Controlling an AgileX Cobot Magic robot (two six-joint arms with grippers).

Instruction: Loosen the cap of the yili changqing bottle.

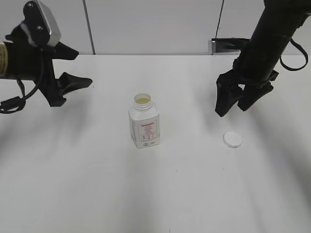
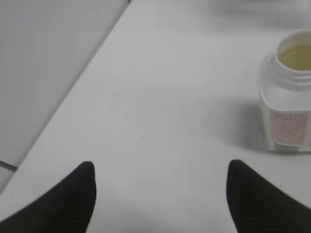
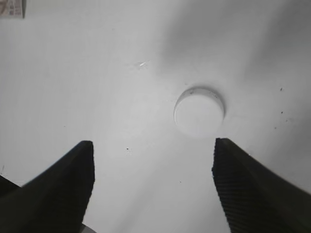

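Note:
The yili changqing bottle (image 1: 144, 121) stands upright mid-table, its neck uncovered with pale contents showing; it is also at the right edge of the left wrist view, bottle (image 2: 286, 102). The white cap (image 1: 232, 140) lies flat on the table to the bottle's right, and shows as a disc, cap (image 3: 199, 111), just beyond the right fingers. My right gripper (image 1: 233, 108) hangs open above and slightly left of the cap, empty. Far left, well away from the bottle, my left gripper (image 1: 80, 68) is raised, open and empty.
The white table (image 1: 155, 194) stretches around the bottle and cap. A grey wall (image 1: 146, 24) runs behind the far edge. In the left wrist view the table's left edge (image 2: 73, 97) runs diagonally beside a grey panel.

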